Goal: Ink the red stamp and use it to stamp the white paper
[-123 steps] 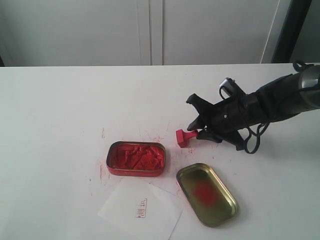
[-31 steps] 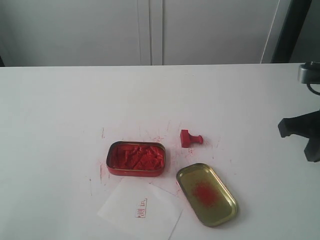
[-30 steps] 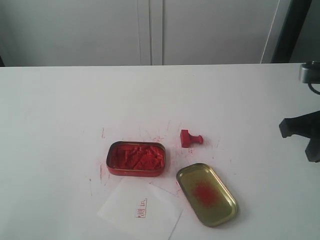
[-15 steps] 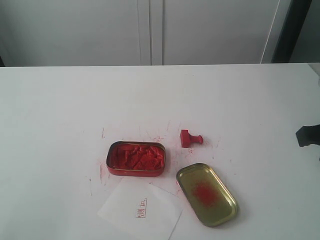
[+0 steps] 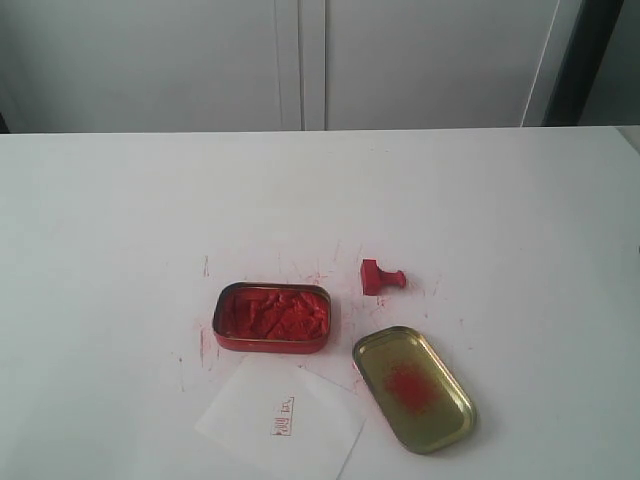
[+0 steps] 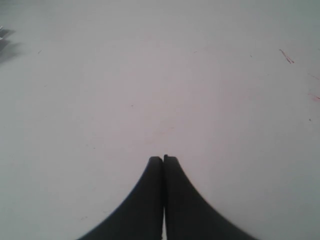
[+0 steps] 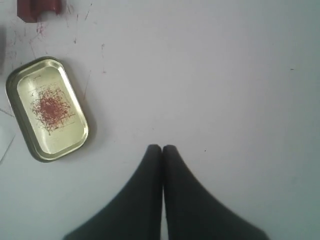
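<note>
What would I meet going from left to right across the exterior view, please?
First the ink tin → stamp. The paper overlaps the tin sideways and the lid overlaps the stamp, so both are left out.

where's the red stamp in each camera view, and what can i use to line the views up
Exterior view: the red stamp lies on its side near the middle, behind the gold lid and right of the red ink tin.
Left wrist view: not in it.
Right wrist view: the red stamp is cut off by the picture's edge, just past a short end of the gold lid.
Shared landmark: the gold lid with its red smear, in the exterior and right wrist views.
</note>
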